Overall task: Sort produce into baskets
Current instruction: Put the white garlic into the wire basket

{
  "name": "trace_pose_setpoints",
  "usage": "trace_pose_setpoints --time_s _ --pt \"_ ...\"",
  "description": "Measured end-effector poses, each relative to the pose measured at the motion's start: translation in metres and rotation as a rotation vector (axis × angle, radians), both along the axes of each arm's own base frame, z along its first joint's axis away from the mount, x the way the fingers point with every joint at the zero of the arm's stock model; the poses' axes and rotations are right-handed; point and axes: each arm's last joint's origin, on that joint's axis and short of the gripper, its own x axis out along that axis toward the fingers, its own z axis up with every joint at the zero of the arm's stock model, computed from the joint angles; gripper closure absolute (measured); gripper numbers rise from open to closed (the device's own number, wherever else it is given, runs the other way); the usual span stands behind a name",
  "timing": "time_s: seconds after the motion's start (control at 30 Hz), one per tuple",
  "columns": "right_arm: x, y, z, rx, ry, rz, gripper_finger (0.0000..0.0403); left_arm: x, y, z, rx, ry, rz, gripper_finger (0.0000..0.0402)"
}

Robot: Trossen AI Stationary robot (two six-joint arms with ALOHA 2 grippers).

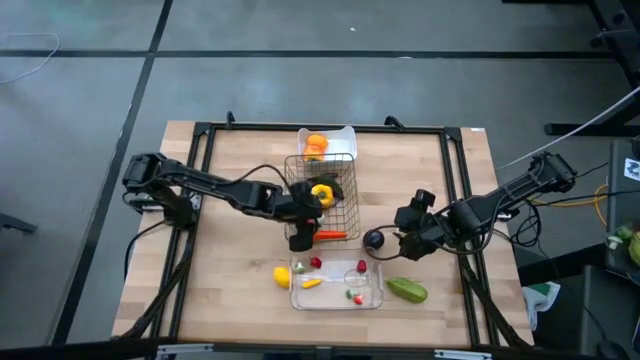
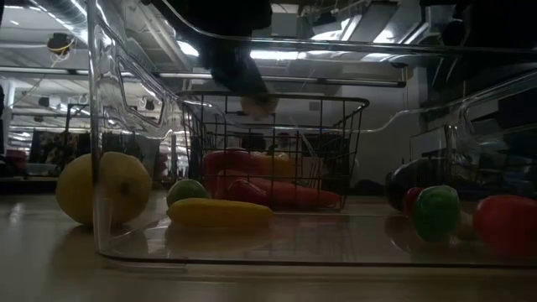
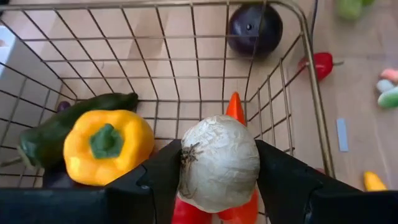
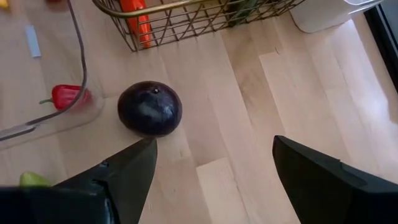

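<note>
My left gripper (image 1: 302,236) hangs over the near left corner of the wire basket (image 1: 345,215) and is shut on a white garlic bulb (image 3: 219,163), also seen in the low view (image 2: 256,105). Inside the basket lie a yellow pepper (image 3: 107,144), a dark green cucumber (image 3: 68,124) and an orange carrot (image 3: 235,106). My right gripper (image 4: 211,168) stands open above the bare table, just right of a round purple eggplant (image 4: 150,108) that rests on the wood. The white tray (image 1: 345,135) at the far side holds an orange pepper (image 1: 316,145). My left gripper pinches the garlic bulb by its two opposite sides (image 3: 186,168) between its two fingers. The fingers slant down from the table's left. The bulb is lifted clear above the things in the basket, its rooty end (image 3: 189,152) turned sideways toward the yellow pepper.
The clear tray (image 1: 375,300) near the front edge holds small red, yellow and green pieces. A lemon (image 1: 282,275) lies at its left and a green cucumber (image 1: 407,290) at its right. A small red pepper (image 4: 68,96) lies in the clear tray near the eggplant.
</note>
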Motion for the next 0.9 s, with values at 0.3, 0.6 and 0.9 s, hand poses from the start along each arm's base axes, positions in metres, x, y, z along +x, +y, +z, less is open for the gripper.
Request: trace_pose_setpoints --time_s 0.3,0.6,0.9 --pt "0.002 0.001 0.001 0.004 -0.017 0.018 0.0079 0.003 -0.001 -0.013 0.010 0.060 -0.006 0.0219" --pt "0.002 0.000 0.001 -0.001 -0.040 -0.028 0.0019 0.003 -0.001 -0.013 -0.012 0.049 0.021 0.0219" --pt "0.002 0.001 0.001 0.023 -0.029 -0.022 0.0006 0.003 -0.001 -0.015 -0.040 0.054 0.057 0.0208"
